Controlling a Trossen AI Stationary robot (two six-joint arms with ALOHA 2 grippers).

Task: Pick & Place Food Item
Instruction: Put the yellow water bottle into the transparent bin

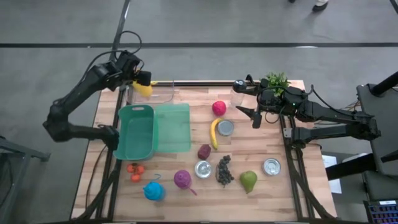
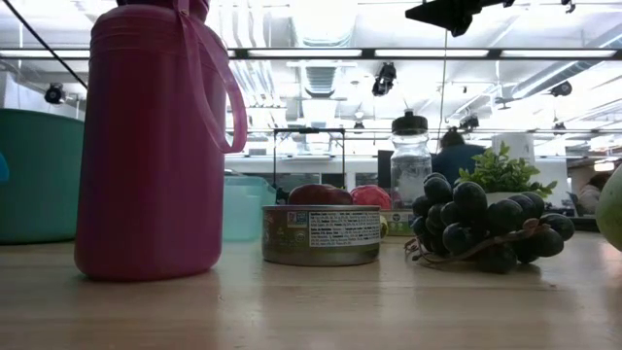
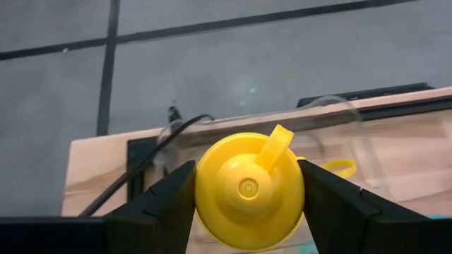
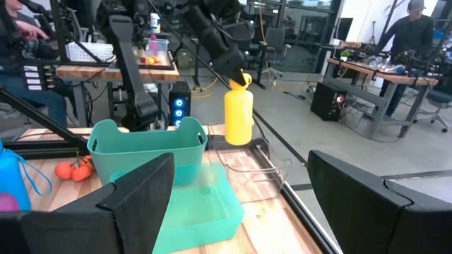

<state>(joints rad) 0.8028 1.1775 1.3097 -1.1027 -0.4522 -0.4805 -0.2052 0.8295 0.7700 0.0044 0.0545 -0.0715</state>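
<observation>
My left gripper (image 1: 142, 81) is up at the far left corner of the table (image 1: 261, 193). Its two fingers (image 3: 159, 201) squeeze a yellow mustard bottle (image 3: 248, 189) by its sides, so the bottle hangs straight up and down and will not slip. I hold it in the air over a clear box (image 1: 160, 92). I think that is where the bottle should go, because my hand is right above it and I hold it high so it can go down inside.

Just near of the clear box sit a green tub (image 1: 138, 132) and a see-through green box (image 1: 173, 127), side by side.

More to the right, other food lies on the wood: a banana (image 1: 214, 133), a can (image 1: 203, 169), dark grapes (image 1: 224, 170) and a pear (image 1: 249, 181). The grapes and the pear are spread apart, so each one is easy to grab.

My right gripper (image 1: 255, 118) waits at the far right side, near a little green plant (image 1: 276, 81). Its fingers are apart and hold nothing. It stays clear of my left arm.
</observation>
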